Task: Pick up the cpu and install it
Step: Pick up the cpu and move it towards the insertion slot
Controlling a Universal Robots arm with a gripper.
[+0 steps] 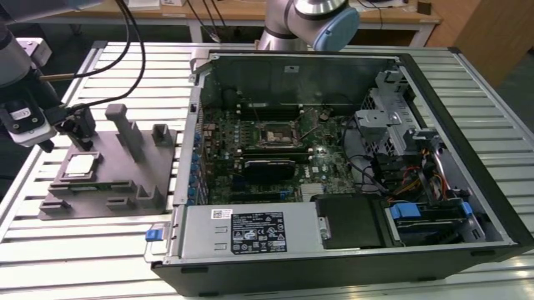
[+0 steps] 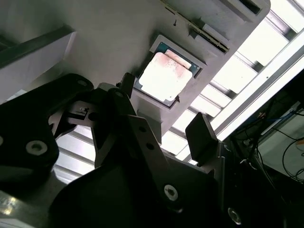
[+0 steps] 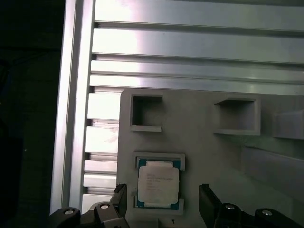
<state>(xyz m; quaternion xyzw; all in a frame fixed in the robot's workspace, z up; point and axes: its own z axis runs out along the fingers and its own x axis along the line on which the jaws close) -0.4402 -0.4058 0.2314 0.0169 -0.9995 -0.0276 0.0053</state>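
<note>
On the exterior view's left, small flat silver-topped square cpu [image 1: 80,165] sits in grey moulded plastic tray [image 1: 112,164]; my gripper [image 3: 163,197] hangs above, jaws wide, empty. I judge it light, rigid, fragile: pinch opposite edges

There is one cpu [image 3: 158,184] and one grey tray [image 3: 209,156] with two empty square pockets [image 3: 146,111]. One gripper [image 3: 162,197] has two fingers [image 3: 207,199]. One slatted table [image 1: 84,250] carries one open computer case [image 1: 276,278], with one motherboard [image 1: 225,169] and one socket [image 1: 276,134].
</note>
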